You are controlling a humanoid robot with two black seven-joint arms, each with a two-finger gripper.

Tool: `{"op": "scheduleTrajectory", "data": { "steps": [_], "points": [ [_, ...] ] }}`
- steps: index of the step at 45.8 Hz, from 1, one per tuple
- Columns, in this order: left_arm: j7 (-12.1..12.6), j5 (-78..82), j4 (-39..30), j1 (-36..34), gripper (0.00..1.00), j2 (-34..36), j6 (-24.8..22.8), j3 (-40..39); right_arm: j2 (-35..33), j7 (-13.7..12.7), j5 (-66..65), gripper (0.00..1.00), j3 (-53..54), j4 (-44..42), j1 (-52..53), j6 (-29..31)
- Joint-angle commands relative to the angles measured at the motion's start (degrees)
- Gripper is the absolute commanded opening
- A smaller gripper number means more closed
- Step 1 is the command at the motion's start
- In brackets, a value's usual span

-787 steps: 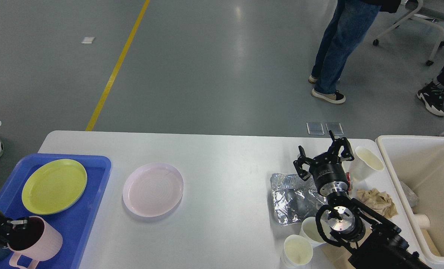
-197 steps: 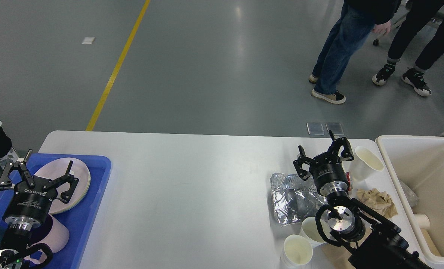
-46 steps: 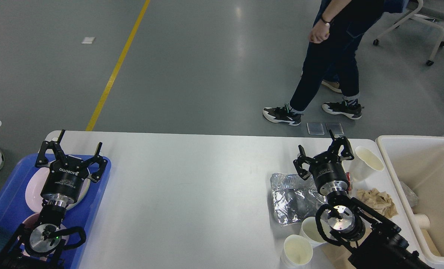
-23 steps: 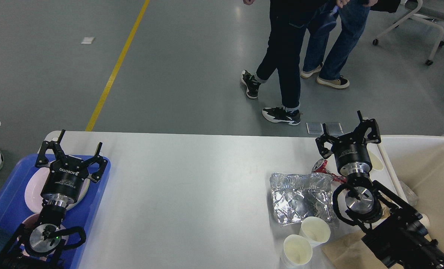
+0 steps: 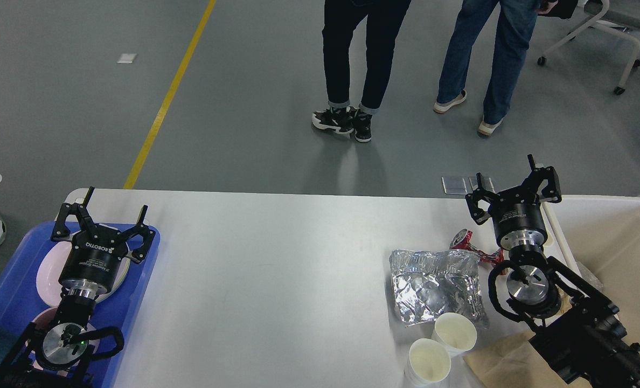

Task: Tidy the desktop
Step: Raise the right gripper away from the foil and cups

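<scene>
Both claws hang w/ fingers spread, nothing pinched. Left gripper (image 5: 100, 213) hovers over the blue tray (image 5: 137, 280) at the desktop's left end; white lettering on its black body reads "ROBOTIQ", smaller print under it too tiny to read. Pink plate (image 5: 48, 272) lies in the tray just below that claw, partly hidden by the wrist.

Right gripper (image 5: 514, 186) is raised at the far right edge, by the rim of the white bin (image 5: 611, 237). White print on its body too, can't make it out.

Desktop (image 5: 277, 280) runs wide between the two claws, under and nearer than both. Below-left of the right claw: crushed red can (image 5: 468, 242), its print unreadable, touching crumpled foil (image 5: 433, 285). Nearer still, two paper cups (image 5: 441, 345) upright, side by side, and brown paper (image 5: 500, 361) just right of them, under the arm.
</scene>
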Motion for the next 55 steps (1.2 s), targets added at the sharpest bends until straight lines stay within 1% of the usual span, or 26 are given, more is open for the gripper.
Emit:
{"op": "scheduleTrajectory", "data": {
  "steps": [1,5,10,21,29,35,38,41,44,46,50,55],
  "points": [
    [-0.01,0.0,0.0,0.0,0.96,0.0,0.0,0.0,0.46,-0.13,-0.09,1.0,-1.72,0.57,-2.48,0.37],
    [-0.01,0.0,0.0,0.0,0.96,0.0,0.0,0.0,0.37,-0.31,-0.09,1.0,-5.15,0.75,-2.83,0.37],
    [-0.01,0.0,0.0,0.0,0.96,0.0,0.0,0.0,0.19,-0.31,0.0,1.0,-6.65,0.92,-3.1,0.37],
    [-0.01,0.0,0.0,0.0,0.96,0.0,0.0,0.0,0.19,-0.48,0.0,1.0,-6.04,0.83,-2.92,0.37],
    [-0.01,0.0,0.0,-0.09,0.96,0.0,0.0,0.0,-0.07,-0.49,0.0,1.0,-5.34,3.82,-3.27,0.37],
    [-0.01,0.0,0.0,-0.09,0.96,0.0,0.0,0.0,-0.16,-0.49,0.0,1.0,-4.72,4.08,-2.48,0.46],
    [-0.01,0.0,0.0,-0.09,0.96,0.0,0.0,0.0,-0.25,-0.92,0.0,1.0,-4.72,4.17,-2.13,0.55],
    [-0.01,0.0,0.0,-0.09,0.96,0.0,0.0,0.0,-0.34,-2.06,0.0,1.0,-4.81,4.17,-1.69,0.72],
    [-0.01,0.0,0.0,-0.09,0.96,0.0,0.0,0.0,-0.51,-2.07,0.0,1.0,-4.89,4.7,-1.52,1.34],
    [-0.01,0.0,0.0,-0.09,0.96,0.0,0.0,0.0,-1.73,-2.07,0.0,1.0,-5.25,5.75,-1.52,2.3],
    [-0.01,0.0,0.0,-0.09,0.96,0.0,0.0,0.0,-7.0,-2.24,-0.09,1.0,-7.0,7.86,-1.78,4.76],
    [-0.01,0.0,0.0,-0.09,0.96,0.0,0.0,0.0,-10.53,-2.24,0.08,1.0,-9.37,9.09,-1.43,7.14]
  ]
}}
